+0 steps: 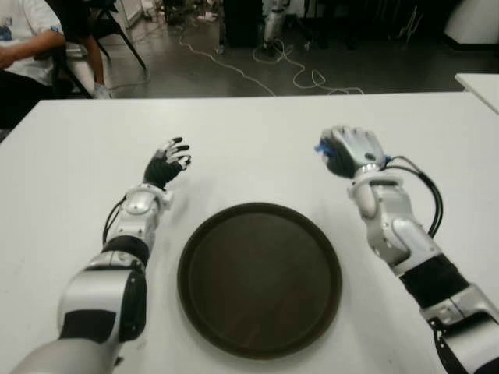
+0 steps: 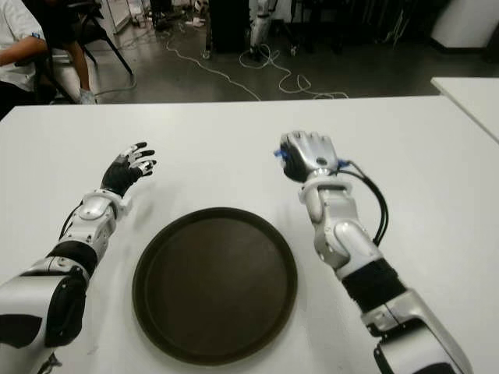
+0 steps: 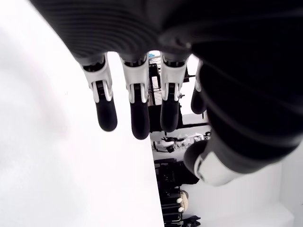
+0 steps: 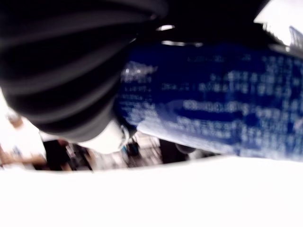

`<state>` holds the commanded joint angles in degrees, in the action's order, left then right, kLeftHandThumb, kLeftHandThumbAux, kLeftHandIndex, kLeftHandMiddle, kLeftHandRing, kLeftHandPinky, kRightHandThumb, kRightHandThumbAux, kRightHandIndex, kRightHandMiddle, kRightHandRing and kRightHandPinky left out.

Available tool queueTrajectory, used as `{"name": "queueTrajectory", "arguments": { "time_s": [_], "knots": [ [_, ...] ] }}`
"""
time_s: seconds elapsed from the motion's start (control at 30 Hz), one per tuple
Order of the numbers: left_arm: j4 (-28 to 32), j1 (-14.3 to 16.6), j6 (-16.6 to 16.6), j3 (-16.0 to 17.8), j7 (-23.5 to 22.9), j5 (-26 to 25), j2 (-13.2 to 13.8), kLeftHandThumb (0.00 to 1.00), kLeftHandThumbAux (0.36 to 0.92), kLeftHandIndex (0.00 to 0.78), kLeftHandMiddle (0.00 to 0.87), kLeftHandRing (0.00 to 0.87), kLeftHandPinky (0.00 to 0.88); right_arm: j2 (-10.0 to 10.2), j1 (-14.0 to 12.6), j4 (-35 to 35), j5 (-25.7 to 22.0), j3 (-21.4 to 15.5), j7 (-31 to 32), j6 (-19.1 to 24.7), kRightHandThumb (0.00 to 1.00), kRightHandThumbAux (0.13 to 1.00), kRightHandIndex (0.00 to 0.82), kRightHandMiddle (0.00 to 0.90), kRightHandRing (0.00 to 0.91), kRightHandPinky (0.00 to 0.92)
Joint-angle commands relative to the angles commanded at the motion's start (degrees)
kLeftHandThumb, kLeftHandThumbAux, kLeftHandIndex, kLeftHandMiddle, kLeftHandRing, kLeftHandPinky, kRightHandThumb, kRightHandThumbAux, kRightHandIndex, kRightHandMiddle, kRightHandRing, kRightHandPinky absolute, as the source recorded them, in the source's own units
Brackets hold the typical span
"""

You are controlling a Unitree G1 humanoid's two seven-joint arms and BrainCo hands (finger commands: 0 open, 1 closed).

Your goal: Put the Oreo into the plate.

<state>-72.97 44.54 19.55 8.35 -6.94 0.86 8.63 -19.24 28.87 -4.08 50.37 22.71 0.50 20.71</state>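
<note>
A blue Oreo pack (image 4: 208, 109) fills my right wrist view, held inside my right hand (image 1: 351, 152), whose fingers are curled around it. In the eye views only a blue corner of the Oreo pack (image 1: 320, 147) sticks out at the hand's left side. That hand is over the white table, behind and to the right of the round dark brown plate (image 1: 260, 278). My left hand (image 1: 167, 162) shows to the left of the plate's far rim, fingers spread and holding nothing.
The white table (image 1: 257, 132) stretches to its far edge, with dark floor and cables (image 1: 265, 62) beyond. A seated person (image 1: 23, 47) is at the far left corner. A second white table (image 1: 479, 86) shows at the right edge.
</note>
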Motion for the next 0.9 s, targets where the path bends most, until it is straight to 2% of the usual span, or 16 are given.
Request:
{"name": "queueTrajectory", "arguments": {
  "time_s": [0.23,0.53,0.9],
  "knots": [
    [-0.01,0.04,0.04,-0.18,-0.12,0.16,0.18,0.045,0.726,0.111,0.184,0.186,0.193,0.55,-0.64,0.67,-0.29,-0.87,-1.35,-0.90,0.689,0.736,0.422,0.552,0.556,0.513],
    [-0.06,0.03,0.28,-0.05,-0.32,-0.01,0.13,0.056,0.723,0.124,0.194,0.195,0.211,1.37,-1.39,1.24,-0.76,-2.13,-1.80,-1.42,0.689,0.737,0.421,0.574,0.586,0.554],
    [-0.21,0.12,0.29,-0.18,0.05,0.20,-0.09,0.044,0.751,0.115,0.188,0.192,0.204,2.32,-2.05,1.48,-0.53,-2.68,-2.66,-1.63,0.688,0.738,0.420,0.531,0.530,0.514]
  ]
}}
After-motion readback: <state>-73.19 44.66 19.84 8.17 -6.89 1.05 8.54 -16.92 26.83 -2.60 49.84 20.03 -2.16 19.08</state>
